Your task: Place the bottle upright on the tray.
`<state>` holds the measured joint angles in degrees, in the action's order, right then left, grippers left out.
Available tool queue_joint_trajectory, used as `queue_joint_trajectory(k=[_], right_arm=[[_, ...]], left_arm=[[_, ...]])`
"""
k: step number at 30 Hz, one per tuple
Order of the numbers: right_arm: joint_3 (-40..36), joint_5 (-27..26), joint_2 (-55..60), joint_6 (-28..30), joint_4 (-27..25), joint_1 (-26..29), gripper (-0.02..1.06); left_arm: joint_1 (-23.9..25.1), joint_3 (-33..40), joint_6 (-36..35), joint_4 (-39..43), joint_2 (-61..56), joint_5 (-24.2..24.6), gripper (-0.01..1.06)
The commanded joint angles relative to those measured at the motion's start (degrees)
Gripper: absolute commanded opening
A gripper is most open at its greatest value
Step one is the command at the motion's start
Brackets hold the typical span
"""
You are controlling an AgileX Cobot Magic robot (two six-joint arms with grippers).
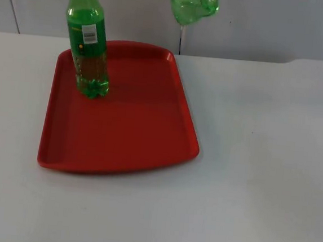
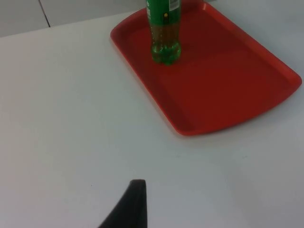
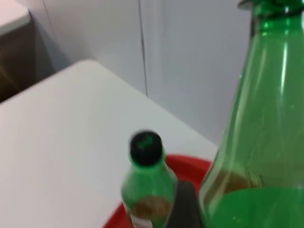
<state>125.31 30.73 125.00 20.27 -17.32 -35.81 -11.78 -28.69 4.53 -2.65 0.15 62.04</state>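
Second bottle (image 3: 266,123) close against right pincer (image 3: 183,209).

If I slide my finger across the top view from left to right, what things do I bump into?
Red tray first at its left rim, then the standing green bottle on the tray, then the second green bottle hanging in the air above the tray's right edge, then bare white table.

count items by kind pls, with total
Bottles: 2, one upright on the tray, one held in the air
Tray: 1
Total: 3
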Motion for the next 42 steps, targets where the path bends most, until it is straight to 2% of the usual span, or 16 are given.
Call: queue_joint_trajectory(k=[1, 6, 10, 14, 15, 20, 21, 23, 25, 26, 30, 31, 35, 36, 40, 42], right_arm=[[0.09, -3.06, -1.3, 2.31, -2.16, -0.87, 0.0], [-2.54, -7.83, -3.03, 4.3, -2.82, -1.59, 0.0], [-8.86, -13.03, -5.8, 5.78, -4.93, -1.59, 0.0], [-23.45, -26.39, -12.92, 9.49, -7.48, -1.72, 0.0], [-23.45, -26.39, -12.92, 9.49, -7.48, -1.72, 0.0], [-44.23, -49.82, -19.75, 10.98, -5.15, -4.32, 0.0], [-44.23, -49.82, -19.75, 10.98, -5.15, -4.32, 0.0], [-49.83, -59.43, -20.17, 5.87, 1.37, -5.59, 0.0], [-53.27, -65.03, -19.97, -3.65, 9.54, -6.13, 0.0], [-53.27, -65.03, -19.97, -3.65, 9.54, -6.13, 0.0], [-53.93, -69.17, -19.32, -28.09, 31.02, -4.24, 0.0], [-53.93, -69.17, -19.32, -28.09, 31.02, -4.24, 0.0], [-53.93, -76.31, -19.29, -42.07, 44.58, -0.14, 0.0], [-53.93, -76.31, -19.29, -42.07, 44.58, -0.14, 0.0], [-53.93, -84.74, -18.6, -53.71, 56.07, 4.69, 0.0], [-53.93, -87.86, -17.8, -56.85, 58.68, 6.26, 0.0]], left_arm=[[-0.18, 0.28, -0.09, 0.33, -0.15, -0.43, 1.05], [-0.18, 0.28, -0.09, 0.33, -0.15, -0.43, 1.05], [-0.18, 0.28, -0.09, 0.58, -0.15, -0.43, 1.05], [-0.18, 0.28, -0.09, 0.58, -0.15, -0.43, 1.05], [-0.18, 0.28, -0.09, 0.58, -0.15, -0.43, 1.05], [-0.18, 0.28, -0.09, 0.58, -0.15, -0.43, 1.05], [-0.18, 0.28, -0.09, 0.58, -0.15, -0.43, 1.05], [-0.18, 0.28, -0.09, 0.58, -0.15, -0.43, 1.05], [-0.18, 0.28, -0.09, 0.58, -0.15, -0.43, 1.05], [-0.18, 0.28, -0.09, 0.58, -0.15, -0.43, 1.05], [-0.18, 0.28, -0.09, 0.7, -0.15, -0.43, 1.05], [-0.18, 0.28, -0.09, 0.7, -0.15, -0.43, 1.05], [-0.18, 0.28, -0.09, 0.8, -0.15, -0.43, 1.05], [-0.18, 0.28, -0.09, 0.8, -0.15, -0.43, 1.05], [-0.18, 0.28, -0.09, 0.8, -0.15, -0.43, 1.05], [-0.18, 0.28, -0.09, 0.8, -0.15, -0.43, 1.05]])
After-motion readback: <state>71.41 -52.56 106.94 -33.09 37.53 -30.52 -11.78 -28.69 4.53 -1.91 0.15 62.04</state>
